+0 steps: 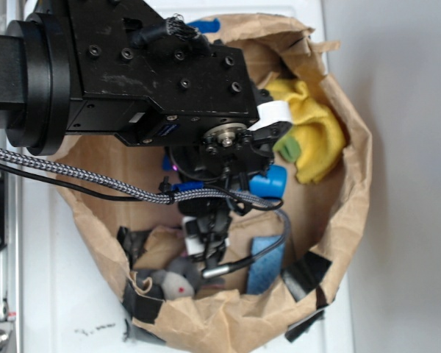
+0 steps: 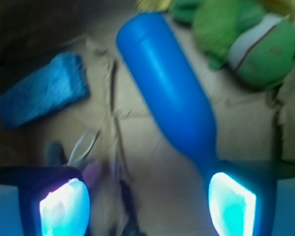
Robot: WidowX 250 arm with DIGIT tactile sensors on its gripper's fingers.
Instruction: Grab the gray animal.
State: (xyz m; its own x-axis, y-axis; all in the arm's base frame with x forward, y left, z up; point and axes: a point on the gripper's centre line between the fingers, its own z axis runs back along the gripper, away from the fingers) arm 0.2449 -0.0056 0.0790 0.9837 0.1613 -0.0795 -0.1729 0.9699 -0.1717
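Note:
The gray animal (image 1: pixel 165 282) lies at the near edge of the brown paper bag's floor, with its whitish face and red nose showing. My gripper (image 1: pixel 206 246) hangs just above and to the right of it, pointing down, apart from it. In the wrist view my gripper (image 2: pixel 147 196) is open, and mostly bare paper lies between the two glowing pads (image 2: pixel 64 209). A blurred pink and gray shape (image 2: pixel 91 172) beside the left pad looks like the animal's ear, though the blur leaves it uncertain.
A blue bottle (image 2: pixel 172 98) lies diagonally ahead of the right pad. A blue cloth (image 2: pixel 42 93) lies at the left and a green plush frog (image 2: pixel 255 44) at the far right. The crumpled bag wall (image 1: pixel 356 184) rings everything; a yellow cloth (image 1: pixel 316 132) lies inside.

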